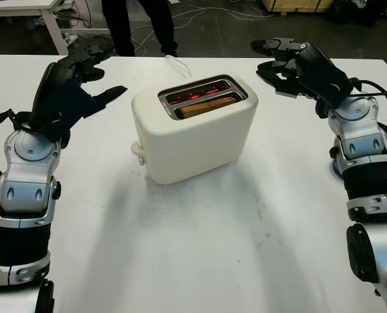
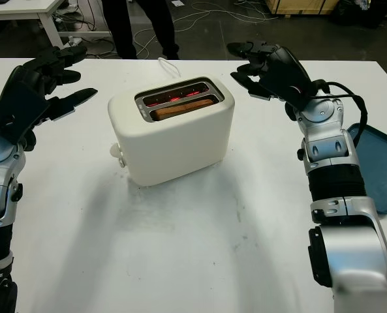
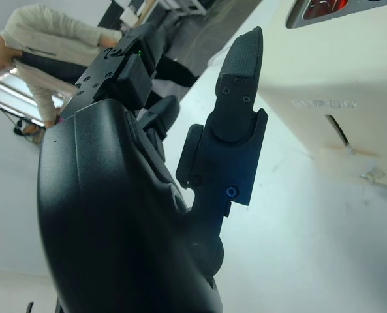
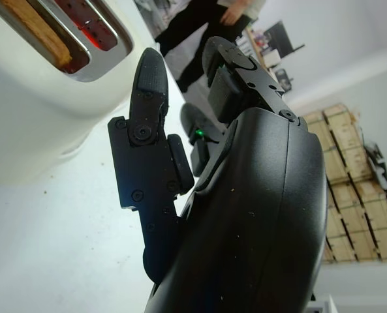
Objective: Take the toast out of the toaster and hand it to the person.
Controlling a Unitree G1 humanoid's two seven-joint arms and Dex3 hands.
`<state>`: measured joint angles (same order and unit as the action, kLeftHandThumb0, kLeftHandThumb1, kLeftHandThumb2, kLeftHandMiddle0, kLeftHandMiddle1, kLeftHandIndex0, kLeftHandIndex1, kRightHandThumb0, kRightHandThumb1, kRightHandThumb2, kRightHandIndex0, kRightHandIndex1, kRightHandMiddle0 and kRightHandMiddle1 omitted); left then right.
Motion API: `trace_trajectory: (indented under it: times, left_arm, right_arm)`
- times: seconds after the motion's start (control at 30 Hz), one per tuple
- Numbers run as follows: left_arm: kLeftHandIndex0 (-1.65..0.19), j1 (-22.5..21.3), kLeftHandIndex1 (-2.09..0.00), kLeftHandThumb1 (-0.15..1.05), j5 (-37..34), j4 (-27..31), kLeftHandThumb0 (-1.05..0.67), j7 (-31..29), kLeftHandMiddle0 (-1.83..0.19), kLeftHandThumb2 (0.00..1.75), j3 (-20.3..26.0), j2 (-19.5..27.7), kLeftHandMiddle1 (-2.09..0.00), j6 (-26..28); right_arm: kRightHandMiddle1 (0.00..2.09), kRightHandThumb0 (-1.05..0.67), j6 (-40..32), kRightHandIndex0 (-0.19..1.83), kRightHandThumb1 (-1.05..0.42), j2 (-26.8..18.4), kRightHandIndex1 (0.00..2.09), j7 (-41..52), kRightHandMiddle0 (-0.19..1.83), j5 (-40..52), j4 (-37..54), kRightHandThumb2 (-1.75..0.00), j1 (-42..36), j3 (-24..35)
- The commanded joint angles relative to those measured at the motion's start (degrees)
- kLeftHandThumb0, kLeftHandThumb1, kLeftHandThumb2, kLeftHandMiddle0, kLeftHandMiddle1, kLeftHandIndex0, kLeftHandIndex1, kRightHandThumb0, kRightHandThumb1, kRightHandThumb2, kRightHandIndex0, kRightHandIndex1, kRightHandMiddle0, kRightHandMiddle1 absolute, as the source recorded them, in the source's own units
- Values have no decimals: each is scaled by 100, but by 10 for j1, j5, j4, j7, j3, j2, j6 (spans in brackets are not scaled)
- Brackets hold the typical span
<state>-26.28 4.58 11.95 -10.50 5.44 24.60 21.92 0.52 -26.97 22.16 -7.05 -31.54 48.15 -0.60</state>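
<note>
Toast (image 1: 203, 107) sits low in the near slot of the white toaster (image 1: 193, 130), top edge just showing; far slot glows red. Toaster stands mid-worktop (image 1: 200, 248), cord trailing off its far side. Left hand (image 1: 92, 72) held above the worktop to the toaster's left, well apart from it, open, holding nothing. Right hand (image 2: 262, 68) raised to the toaster's right and slightly beyond it, near but not touching, also open and holding nothing. Blue tray (image 2: 379, 166) at the worktop's right edge. Person's dark-trousered legs (image 1: 141, 26) stand beyond the far edge.
</note>
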Motion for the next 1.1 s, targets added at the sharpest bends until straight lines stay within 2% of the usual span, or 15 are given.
trace_trajectory:
  times: [0.0,0.27,0.43,0.87,1.07]
  left_arm:
    - [-37,-11,-24,92,10,3,-55,3,-3,13,-3,3,-94,-8]
    - [-36,-13,-25,92,8,5,-49,4,-3,13,-3,1,-96,-9]
    - [-36,-14,-25,92,11,4,-52,3,-2,13,-4,3,-96,-9]
    - [-35,-12,-27,92,11,6,-51,7,-2,13,-3,-1,-98,-13]
    - [-35,-15,-28,92,15,7,-49,8,-2,15,-7,-3,-99,-11]
  right_arm:
    - [1,-44,23,27,-92,1,36,-6,48,4,-10,-39,12,4]
    - [1,-46,34,30,-92,1,30,-5,49,6,-24,-38,18,5]
    - [1,-47,44,32,-92,-1,27,-3,49,2,-29,-38,19,1]
    - [1,-48,29,36,-92,2,21,-1,50,0,-15,-38,15,0]
    - [0,-47,14,43,-92,9,24,-1,50,10,-2,-36,8,5]
